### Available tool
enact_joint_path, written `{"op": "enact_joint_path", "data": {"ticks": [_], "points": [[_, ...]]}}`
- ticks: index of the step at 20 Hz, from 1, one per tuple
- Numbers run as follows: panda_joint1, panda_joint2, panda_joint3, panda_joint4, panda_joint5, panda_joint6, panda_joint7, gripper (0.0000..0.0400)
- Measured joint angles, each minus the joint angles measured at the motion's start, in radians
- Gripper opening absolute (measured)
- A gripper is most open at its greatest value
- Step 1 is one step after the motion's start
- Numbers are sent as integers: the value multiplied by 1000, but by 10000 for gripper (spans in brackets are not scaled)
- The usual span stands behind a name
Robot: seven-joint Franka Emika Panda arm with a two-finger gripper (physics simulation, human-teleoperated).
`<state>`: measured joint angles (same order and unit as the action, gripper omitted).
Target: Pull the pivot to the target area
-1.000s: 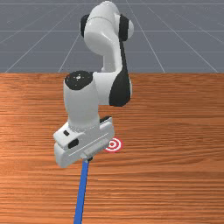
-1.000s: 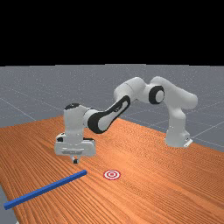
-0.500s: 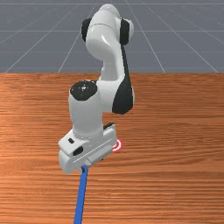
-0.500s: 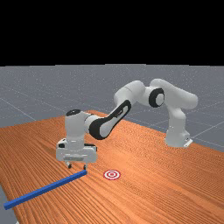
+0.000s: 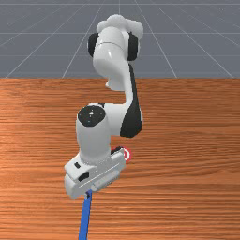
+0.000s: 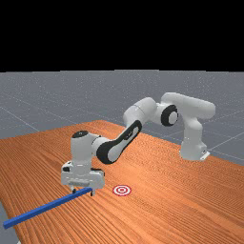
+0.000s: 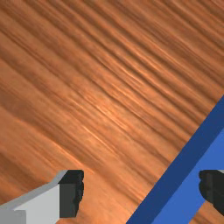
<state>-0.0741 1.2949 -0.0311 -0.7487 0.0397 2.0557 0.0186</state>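
A: ok so since half a second ago the gripper has dropped lower, right down around the near-target end of that blue bar. Arm came down with it. Bar looks like it slid a hair toward the far view's left too, tiny though. Target hasn't budged.

B: is it actually holding the bar?

A: nope, fingers are spread wide, no grip at all. From the wrist view one's above bare wood off to the side of the bar, and the other overlaps the bar. Can't tell if that one's touching or just in front of it from that angle.

B: and where's the bar sitting vs the target?

A: flat on the wooden table, not on the target. In the far view its end at the gripper is near the red and white rings but apart from them, and the rest runs off toward the far view's left. In the front view it goes from under the gripper to the bottom edge, and the gripper covers part of the rings.
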Motion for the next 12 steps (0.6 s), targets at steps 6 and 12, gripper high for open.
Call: {"op": "enact_joint_path", "data": {"ticks": [6, 12], "points": [[-42, 44, 20, 85, 13, -44, -75, 400], [-36, 42, 9, 27, 1, 52, -74, 400]]}}
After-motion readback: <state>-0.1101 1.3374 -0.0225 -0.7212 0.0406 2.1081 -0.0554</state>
